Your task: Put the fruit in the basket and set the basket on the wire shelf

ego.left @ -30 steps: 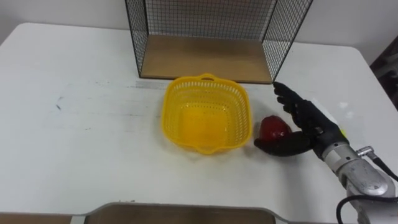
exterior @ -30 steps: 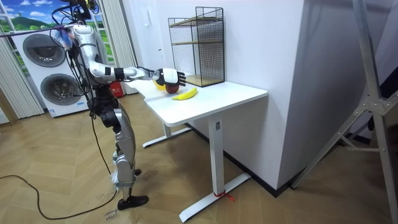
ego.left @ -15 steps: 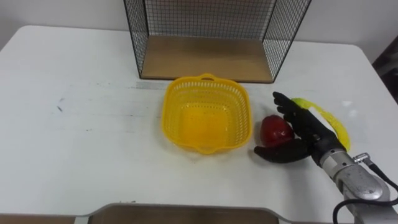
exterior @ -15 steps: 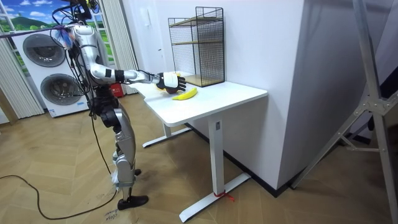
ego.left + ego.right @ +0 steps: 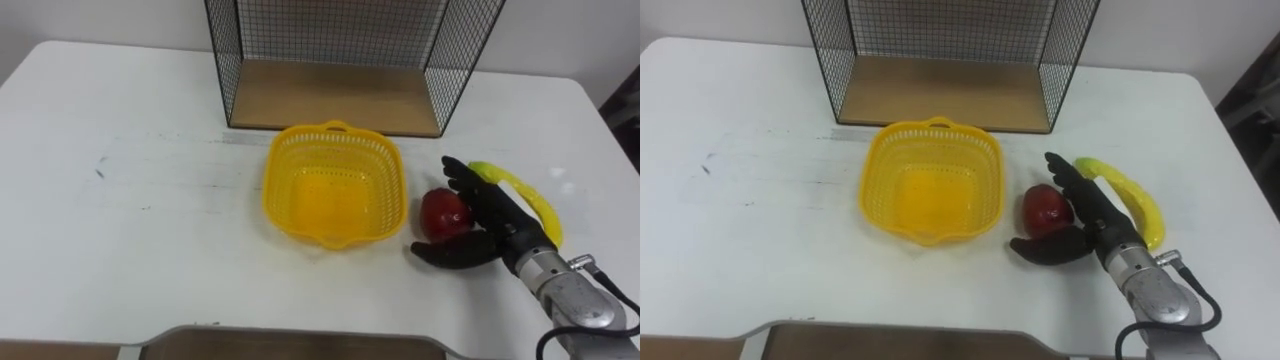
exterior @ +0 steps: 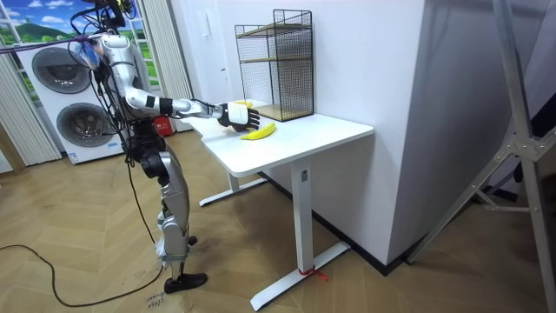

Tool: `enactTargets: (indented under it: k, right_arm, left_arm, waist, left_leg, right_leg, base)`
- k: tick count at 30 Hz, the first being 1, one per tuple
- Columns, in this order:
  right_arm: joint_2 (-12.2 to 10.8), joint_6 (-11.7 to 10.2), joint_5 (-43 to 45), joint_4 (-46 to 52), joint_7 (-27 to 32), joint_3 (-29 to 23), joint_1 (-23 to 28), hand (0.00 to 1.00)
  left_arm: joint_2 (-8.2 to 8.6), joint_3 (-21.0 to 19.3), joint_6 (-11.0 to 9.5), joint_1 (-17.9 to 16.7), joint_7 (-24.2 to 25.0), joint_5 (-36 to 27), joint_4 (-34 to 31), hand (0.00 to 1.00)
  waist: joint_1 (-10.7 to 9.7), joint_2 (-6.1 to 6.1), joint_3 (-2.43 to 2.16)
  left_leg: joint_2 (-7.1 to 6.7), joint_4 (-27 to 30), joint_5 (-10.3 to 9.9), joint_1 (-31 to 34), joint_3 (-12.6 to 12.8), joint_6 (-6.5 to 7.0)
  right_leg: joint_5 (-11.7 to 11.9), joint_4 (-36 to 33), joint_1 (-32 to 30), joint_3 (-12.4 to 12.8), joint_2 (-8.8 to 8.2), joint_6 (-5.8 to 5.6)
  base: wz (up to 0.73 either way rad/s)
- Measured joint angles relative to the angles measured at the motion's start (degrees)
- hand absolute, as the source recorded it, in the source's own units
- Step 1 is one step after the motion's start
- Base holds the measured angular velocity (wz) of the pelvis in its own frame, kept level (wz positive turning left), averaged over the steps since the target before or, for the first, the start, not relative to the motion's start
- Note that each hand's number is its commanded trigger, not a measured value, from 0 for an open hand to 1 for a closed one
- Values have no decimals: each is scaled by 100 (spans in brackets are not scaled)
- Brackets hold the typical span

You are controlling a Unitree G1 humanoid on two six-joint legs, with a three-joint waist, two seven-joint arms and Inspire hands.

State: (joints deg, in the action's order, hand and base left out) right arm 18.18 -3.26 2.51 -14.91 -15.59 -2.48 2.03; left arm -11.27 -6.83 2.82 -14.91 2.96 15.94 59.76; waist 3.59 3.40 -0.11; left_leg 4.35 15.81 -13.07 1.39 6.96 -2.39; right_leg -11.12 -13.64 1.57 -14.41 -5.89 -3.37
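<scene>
The right hand (image 5: 492, 222) is black with a white plate on its back, with slim fingers and a thicker thumb. Behind it comes a round, silver-grey metal wrist. A small metal fitting sticks out at the side of the wrist, and a dark cable loops from it. In the room view the arm is pale grey with dark bands at its joints and white near the wrist. The trunk is dark and hung with black cables, the legs are silver-grey and the feet black.
</scene>
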Motion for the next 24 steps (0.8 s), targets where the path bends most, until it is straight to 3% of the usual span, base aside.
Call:
enactTargets:
  k: [16, 18, 19, 24]
  right_arm:
    - [0, -40, 1, -58, 42, 4, -2, 0]
    - [0, -39, 0, -58, 43, 4, -2, 58]
    - [0, -38, 0, -58, 45, 4, -2, 100]
    - [-1, -43, -16, -183, 253, -12, -84, 100]
  left_arm:
    - [-1, 23, 93, -2, -2, -3, 15, 0]
    - [-1, 26, 96, -2, -2, -3, 15, 0]
    - [-1, 27, 98, -2, -3, -3, 14, 0]
    - [-1, 26, 99, -2, -3, -5, 11, 0]
  waist:
    - [1, -18, 16]
    - [0, -16, 16]
    - [-1, -13, 18]
    - [-6, 11, 20]
  left_leg:
    - [-2, 45, -1, 3, -42, 0]
    - [-2, 48, -1, 3, -44, 0]
    - [-2, 50, -1, 4, -45, 0]
    - [-2, 80, -1, 12, -59, 0]
  right_leg:
    - [-1, 4, 37, -30, 0, -1]
    - [-1, 4, 38, -31, 0, -1]
    - [-1, 5, 39, -33, 0, -1]
    - [-1, 11, 49, -52, 0, -1]
  base:
    - [0]
    - [0]
    - [0]
    - [0]
